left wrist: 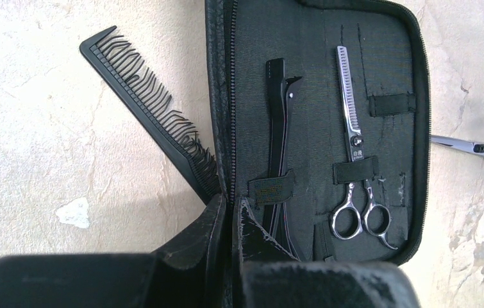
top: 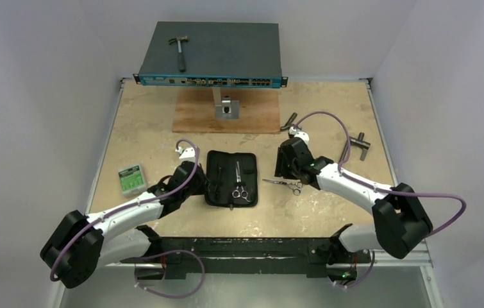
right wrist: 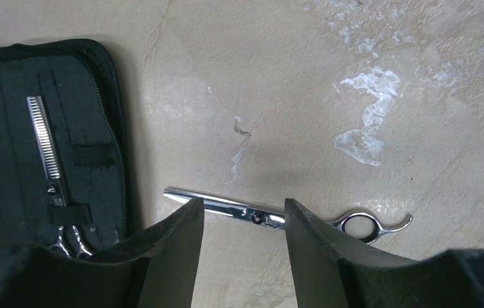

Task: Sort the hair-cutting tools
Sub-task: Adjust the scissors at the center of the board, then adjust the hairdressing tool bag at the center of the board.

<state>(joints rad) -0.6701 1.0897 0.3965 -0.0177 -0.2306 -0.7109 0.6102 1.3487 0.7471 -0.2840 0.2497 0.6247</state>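
Loose scissors [left wrist: 465, 145] cropped at edge

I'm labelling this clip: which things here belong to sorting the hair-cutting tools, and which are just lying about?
Job: thinning scissors, loose scissors, comb, hair clip, zip case.
Lying about: hammer, network switch, T-handled tools, green box, wooden board.

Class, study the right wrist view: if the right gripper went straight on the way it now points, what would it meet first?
Most likely the loose silver scissors: they lie on the table between its open fingers, near their pivot. How far above them the right gripper hangs is unclear.
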